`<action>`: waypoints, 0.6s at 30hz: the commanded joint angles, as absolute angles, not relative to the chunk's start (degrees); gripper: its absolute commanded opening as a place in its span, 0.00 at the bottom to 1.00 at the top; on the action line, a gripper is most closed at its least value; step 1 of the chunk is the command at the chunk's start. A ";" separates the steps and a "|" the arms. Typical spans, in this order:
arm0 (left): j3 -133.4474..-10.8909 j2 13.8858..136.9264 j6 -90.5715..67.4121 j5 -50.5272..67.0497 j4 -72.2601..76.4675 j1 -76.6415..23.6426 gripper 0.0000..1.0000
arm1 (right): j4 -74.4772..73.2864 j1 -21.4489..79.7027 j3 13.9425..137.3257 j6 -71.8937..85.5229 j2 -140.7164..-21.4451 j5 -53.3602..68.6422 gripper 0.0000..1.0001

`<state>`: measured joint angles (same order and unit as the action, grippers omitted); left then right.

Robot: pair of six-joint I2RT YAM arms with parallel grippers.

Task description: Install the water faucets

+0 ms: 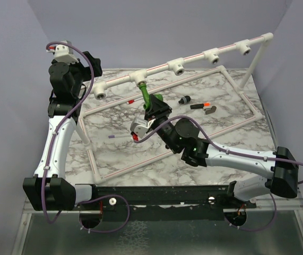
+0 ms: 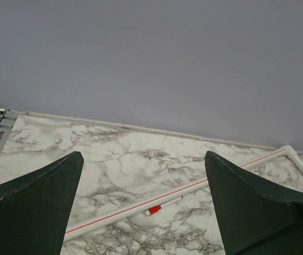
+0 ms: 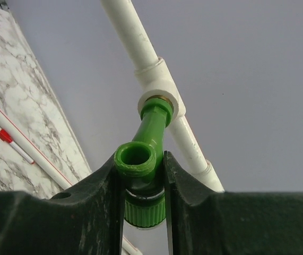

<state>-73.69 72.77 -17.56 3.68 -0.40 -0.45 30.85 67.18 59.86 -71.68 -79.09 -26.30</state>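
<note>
Right gripper (image 3: 140,183) is clamping the green faucet (image 3: 150,130) at the white T-socket (image 3: 159,85). I'd be holding it square while twisting. Left gripper (image 2: 143,158) is gaping wide, empty.

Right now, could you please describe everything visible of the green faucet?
The green faucet looks like glossy plastic: a bent neck, an open threaded mouth facing the wrist camera, a ribbed collar below. Its far end sits in a white T-socket of the raised pipe. The right pincer clamps its body.
</note>
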 commanded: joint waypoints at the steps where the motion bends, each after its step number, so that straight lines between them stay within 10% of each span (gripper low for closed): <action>1: -69.26 75.09 -17.84 5.45 -12.04 -0.53 0.98 | 34.85 68.14 61.13 -65.27 -80.91 -30.47 0.01; 18: -69.26 74.85 -17.84 5.48 -12.04 -0.53 0.98 | 36.10 68.64 63.28 -29.69 -77.75 -32.78 0.01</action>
<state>-73.69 72.75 -17.56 3.68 -0.43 -0.45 34.61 68.14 60.84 -45.98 -79.59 -31.31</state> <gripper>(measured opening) 0.976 0.336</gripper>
